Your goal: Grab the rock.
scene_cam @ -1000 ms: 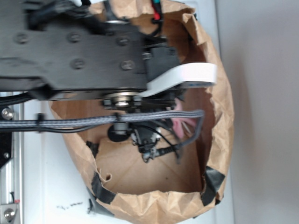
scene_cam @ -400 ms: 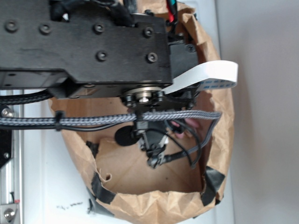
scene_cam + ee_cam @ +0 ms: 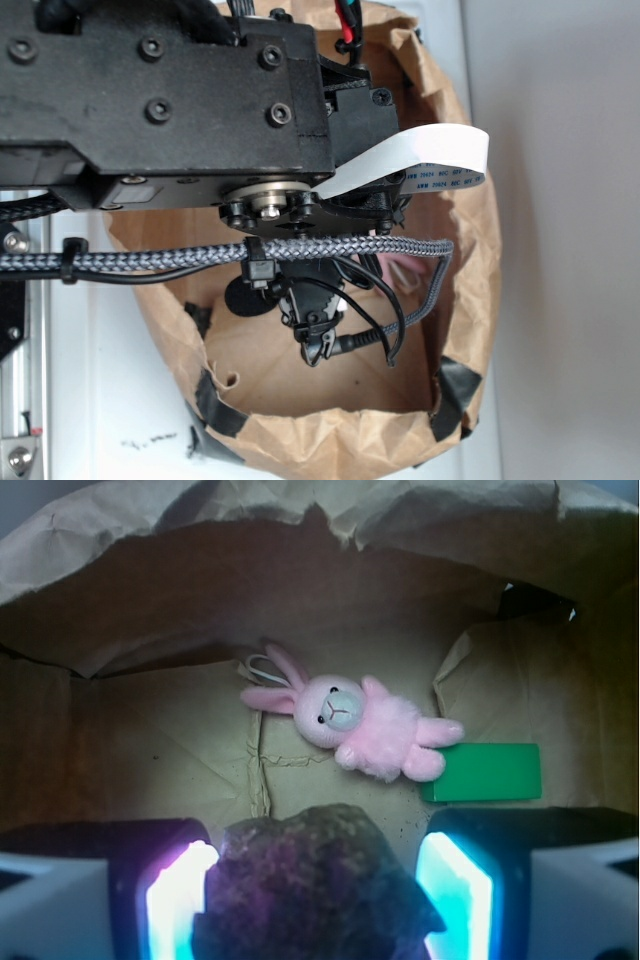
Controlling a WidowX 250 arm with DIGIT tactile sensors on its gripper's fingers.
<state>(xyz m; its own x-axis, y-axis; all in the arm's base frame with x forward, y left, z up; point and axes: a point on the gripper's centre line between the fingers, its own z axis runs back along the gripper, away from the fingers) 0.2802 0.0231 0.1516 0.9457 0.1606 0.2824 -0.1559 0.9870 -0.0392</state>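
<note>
Overhead, the exterior view shows one black robot arm reaching across from the left over one brown paper bag with its rim rolled down and patched with black tape. A braided cable runs under the arm and a white ribbon cable curls off its right end. The wrist points down into the bag; the jaws and the rock are hidden beneath it, with only a sliver of pink showing.

Down in the wrist view, three things lie in the bag: one rock, one pink plush bunny and one green block. The rock fills the gap between the two fingers of the gripper, its left edge meeting the left finger and its right side close to the right finger. The jaws stand spread to either side of it; whether they press it firmly cannot be told. The bunny lies beyond on the bag floor, its foot just beside the block.
</note>
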